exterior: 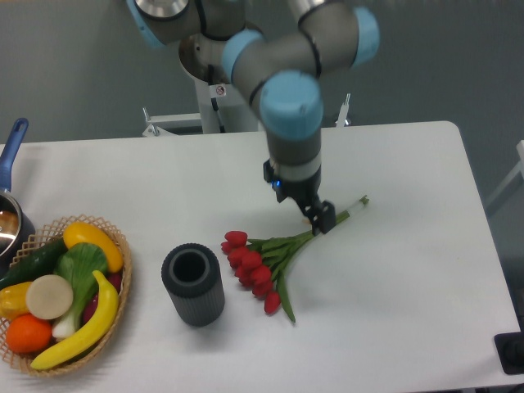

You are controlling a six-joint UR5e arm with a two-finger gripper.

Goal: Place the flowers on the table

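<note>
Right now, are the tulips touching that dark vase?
Apart. The camera view shows a strip of bare white table between the tulips and the vase.

— What's over on the left?
— A wicker basket of fruit and vegetables, with a blue-handled pot behind it.
— And the dark thing?
— A ribbed grey vase, upright, just right of the basket.
</note>
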